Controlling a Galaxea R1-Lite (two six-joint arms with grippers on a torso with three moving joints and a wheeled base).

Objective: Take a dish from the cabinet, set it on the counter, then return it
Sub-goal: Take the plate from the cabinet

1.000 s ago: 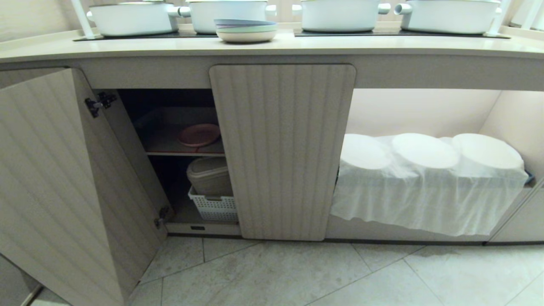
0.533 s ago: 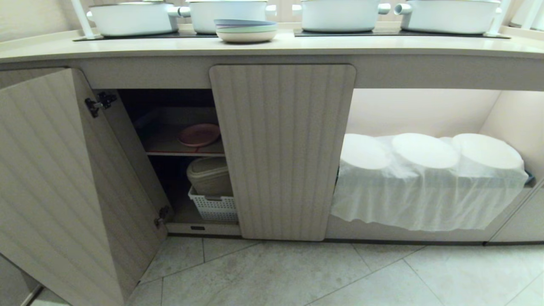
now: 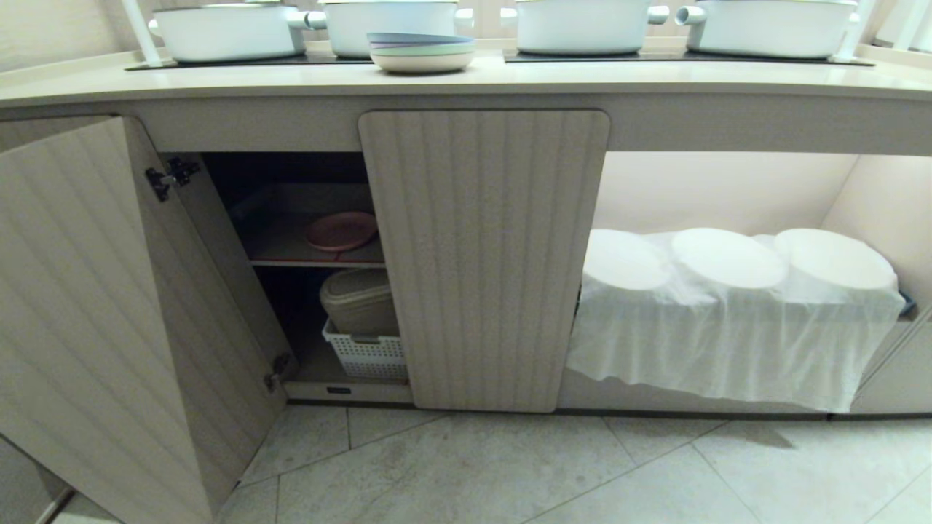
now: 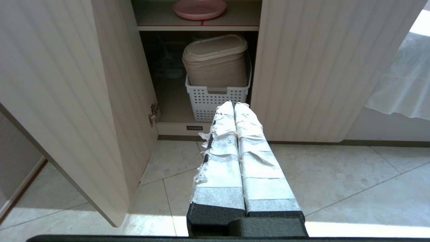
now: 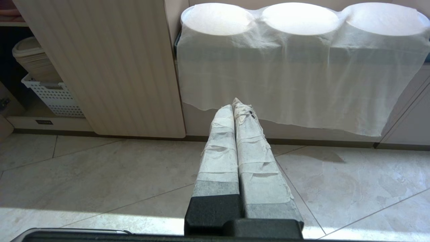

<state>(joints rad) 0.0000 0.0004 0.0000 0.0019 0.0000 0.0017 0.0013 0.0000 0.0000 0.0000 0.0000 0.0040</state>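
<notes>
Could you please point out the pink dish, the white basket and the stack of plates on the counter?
Dish point(image 4: 199, 8): left wrist view, centre of its face.
Basket point(image 4: 215, 101): left wrist view, perforated front wall.
Stack of plates point(image 3: 422, 58): head view, side of the bottom plate.

Soft, even indoor light, a dim cabinet point(image 3: 291, 189) interior, sharp focus, bowed wide-angle edges

The head camera looks down at the cabinet point(image 3: 484, 255) front; both wrist cameras sit low, facing it nearer, sharing its shut door
</notes>
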